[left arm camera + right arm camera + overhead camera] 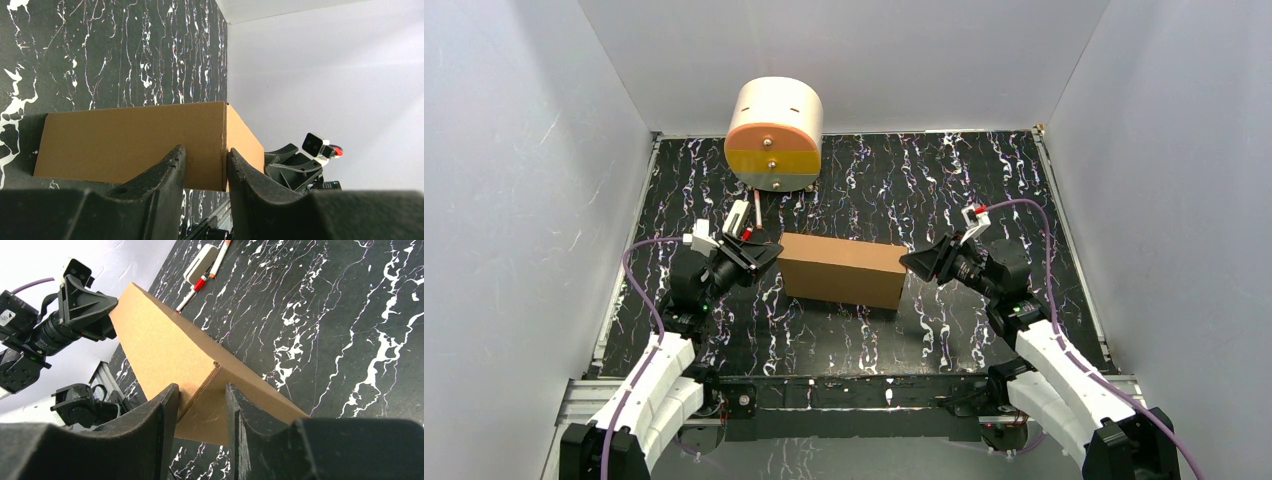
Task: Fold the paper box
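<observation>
The paper box [842, 268] lies closed on the black marbled table, a long brown cardboard block between the two arms. My left gripper [771, 255] sits at its left end. In the left wrist view the box [130, 140] fills the space just beyond my left gripper [205, 150], whose jaws are closed on the box's corner edge. My right gripper [907, 262] sits at the box's right end. In the right wrist view the end face of the box [160, 350] shows past my right gripper [200, 387], which is open and empty.
A cream cylinder [774, 135] with an orange and yellow front stands at the back. Markers [749, 215] and a white eraser [200, 262] lie behind the box's left end. White walls enclose the table on three sides.
</observation>
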You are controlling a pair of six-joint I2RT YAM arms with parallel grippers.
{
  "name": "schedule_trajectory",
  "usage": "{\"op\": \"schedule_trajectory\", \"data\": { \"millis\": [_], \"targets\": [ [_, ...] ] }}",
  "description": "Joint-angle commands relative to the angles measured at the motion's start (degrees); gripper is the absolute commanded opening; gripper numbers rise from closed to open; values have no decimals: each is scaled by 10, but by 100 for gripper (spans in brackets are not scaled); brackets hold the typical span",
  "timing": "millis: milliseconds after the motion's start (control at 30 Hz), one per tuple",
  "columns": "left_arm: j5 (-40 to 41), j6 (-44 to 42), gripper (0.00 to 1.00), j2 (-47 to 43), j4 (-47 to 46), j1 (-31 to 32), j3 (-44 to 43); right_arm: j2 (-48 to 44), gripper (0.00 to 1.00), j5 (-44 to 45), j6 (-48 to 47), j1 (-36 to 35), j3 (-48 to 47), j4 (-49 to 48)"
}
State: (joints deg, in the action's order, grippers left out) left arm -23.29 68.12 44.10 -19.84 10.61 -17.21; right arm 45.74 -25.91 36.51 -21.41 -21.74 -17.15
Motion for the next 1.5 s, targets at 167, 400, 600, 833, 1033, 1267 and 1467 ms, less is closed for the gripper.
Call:
{"op": "schedule_trajectory", "data": {
  "millis": [167, 400, 600, 833, 1033, 1267, 1467],
  "targets": [
    [-11, -76, 0, 6, 164, 6, -3, 34, 35, -6, -55, -8, 59, 87],
    [19, -196, 16, -5, 260, 5, -106, 34, 36, -29, -64, -8, 39, 89],
    [1, -324, 41, 17, 311, 6, -201, 27, 48, -27, -90, -8, -51, 137],
    [-24, -480, 63, 56, 384, 6, -315, -5, 74, 22, -162, -8, -157, 240],
    [-52, -557, 65, 96, 396, 39, -383, -81, 92, 110, -242, -8, -222, 347],
    [-57, -671, 73, 129, 425, 109, -451, -166, 99, 199, -302, -8, -261, 440],
    [-57, -760, 82, 196, 479, 168, -520, -214, 99, 243, -340, -8, -266, 481]
  ]
}}
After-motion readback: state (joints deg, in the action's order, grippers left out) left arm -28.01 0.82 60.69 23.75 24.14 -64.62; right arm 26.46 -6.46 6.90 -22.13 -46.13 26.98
